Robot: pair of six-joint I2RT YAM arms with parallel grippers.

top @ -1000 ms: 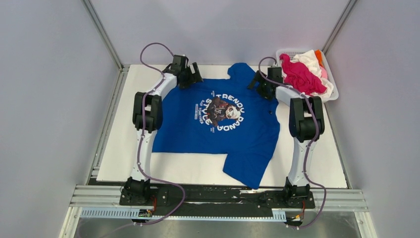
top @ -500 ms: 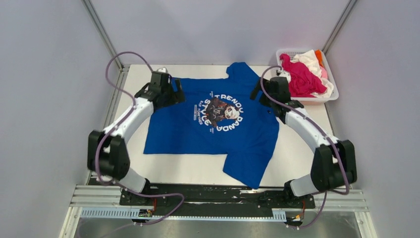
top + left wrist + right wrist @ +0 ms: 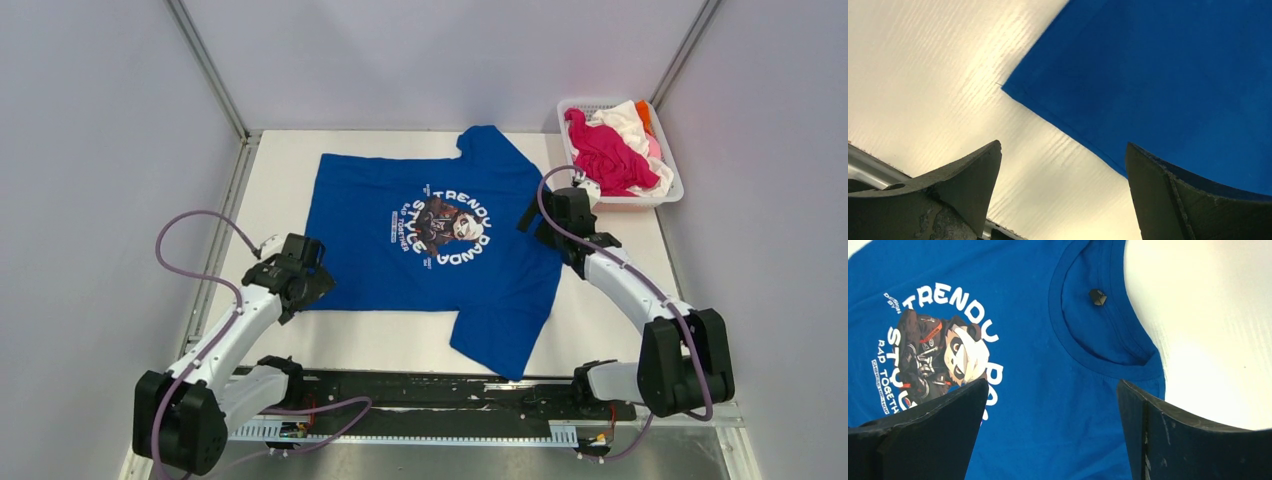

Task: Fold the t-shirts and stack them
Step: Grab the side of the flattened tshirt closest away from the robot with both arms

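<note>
Jaws of both hands stand wide apart and empty: left hand [image 3: 1063, 155] over the hem corner of the royal blue cloth t-shirt [image 3: 440, 250] spread print-up on the white bench [image 3: 280, 170], right hand [image 3: 1053, 390] over its collar. Magenta, white, orange and pink shirts [image 3: 605, 155] fill the white slatted plastic basket [image 3: 672, 192] at far right.

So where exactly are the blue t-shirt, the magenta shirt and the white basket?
blue t-shirt [image 3: 352, 230]: top view, plain cloth toward the hem.
magenta shirt [image 3: 605, 155]: top view, middle of the crumpled cloth.
white basket [image 3: 582, 103]: top view, far rim, left end.
</note>
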